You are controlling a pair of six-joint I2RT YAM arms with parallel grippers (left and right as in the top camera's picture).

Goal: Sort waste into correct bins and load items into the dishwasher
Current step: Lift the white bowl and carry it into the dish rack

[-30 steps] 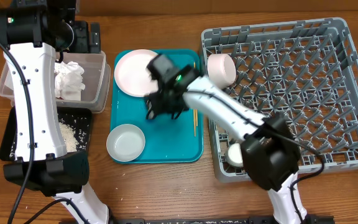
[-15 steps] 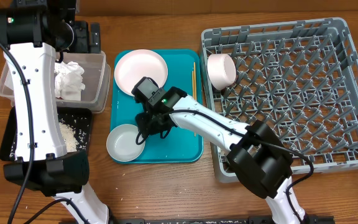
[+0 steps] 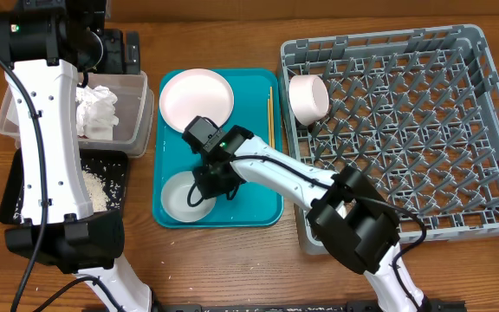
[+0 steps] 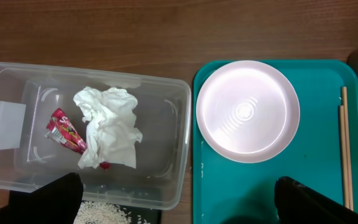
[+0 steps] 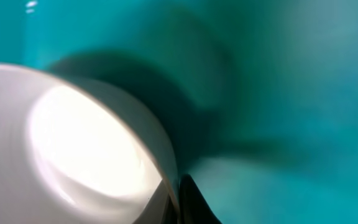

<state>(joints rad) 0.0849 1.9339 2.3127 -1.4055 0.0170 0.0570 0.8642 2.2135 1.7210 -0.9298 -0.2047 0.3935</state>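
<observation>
Wood grain with low sheen on table (image 4: pixel 104 31). Glossy smooth plastic for teal tray (image 4: pixel 241 186). Smooth glazed-looking shine on plate (image 4: pixel 247 111) and grey bowl (image 5: pixel 73 143). Matt bare-wood chopsticks (image 4: pixel 342 149) at 3 o'clock of plate. Clear plastic tub (image 4: pixel 160 99) at 9 o'clock, holding crumpled soft paper napkin (image 4: pixel 107 127) and shiny red wrapper (image 4: pixel 64 132). Matt grey plastic dish rack (image 3: pixel 457 104).

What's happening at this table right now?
The right pincer is down at the rim of the pale grey bowl on the teal tray; its grip isn't visible. The left pincer hangs open above the clear tub, which holds the napkin and red wrapper. Plate and chopsticks wait on the tray; one pinkish bowl is in the dish rack.
</observation>
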